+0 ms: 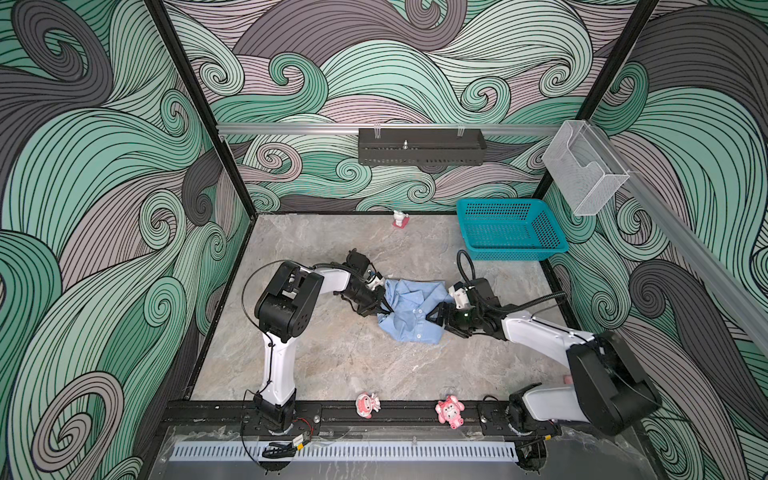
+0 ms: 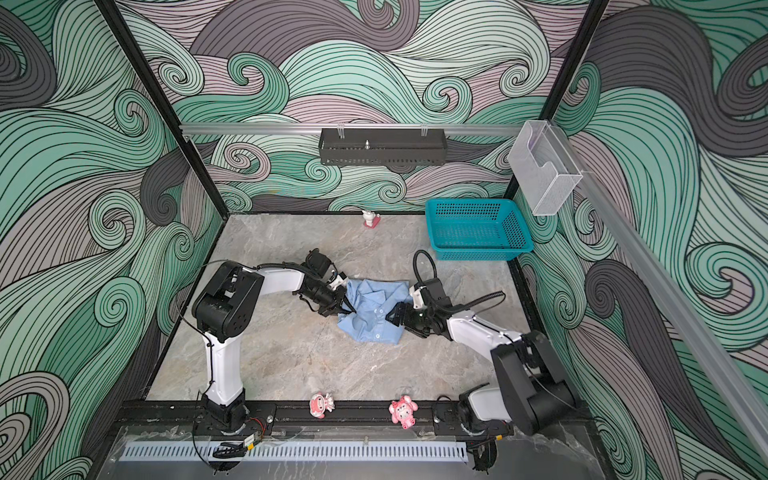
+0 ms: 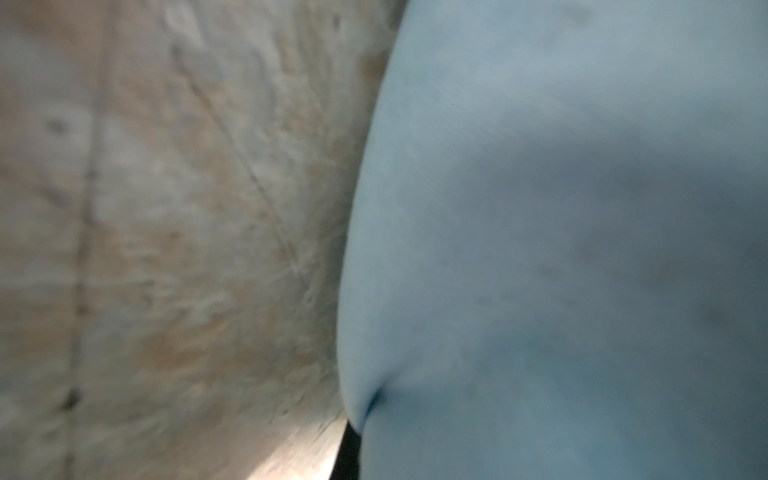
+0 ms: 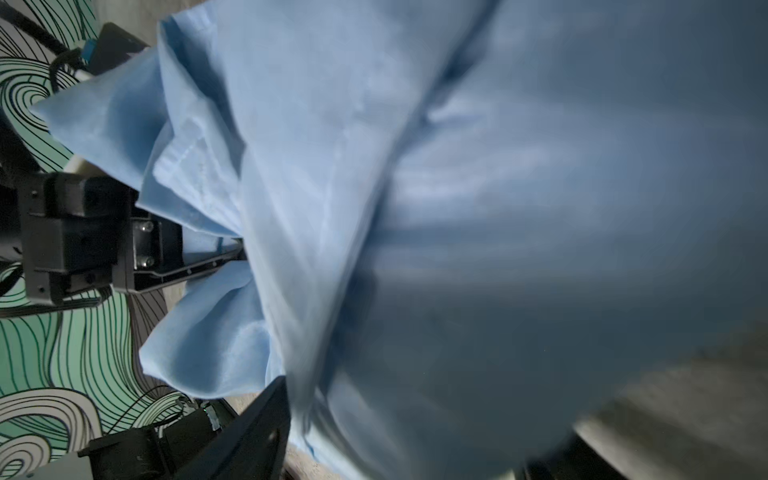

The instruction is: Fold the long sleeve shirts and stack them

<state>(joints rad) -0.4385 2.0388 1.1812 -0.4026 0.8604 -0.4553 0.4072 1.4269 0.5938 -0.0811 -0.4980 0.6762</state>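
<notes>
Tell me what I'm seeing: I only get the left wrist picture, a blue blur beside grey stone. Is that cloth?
Observer: Yes, a crumpled light blue shirt with collar and buttons, lying mid-way across the table.
Operator: Is anything holding it?
Observer: The left gripper has its fingers shut on the shirt's left edge.
Operator: And the other arm?
Observer: The right gripper sits at the shirt's opposite edge; whether it grips is unclear.
</notes>
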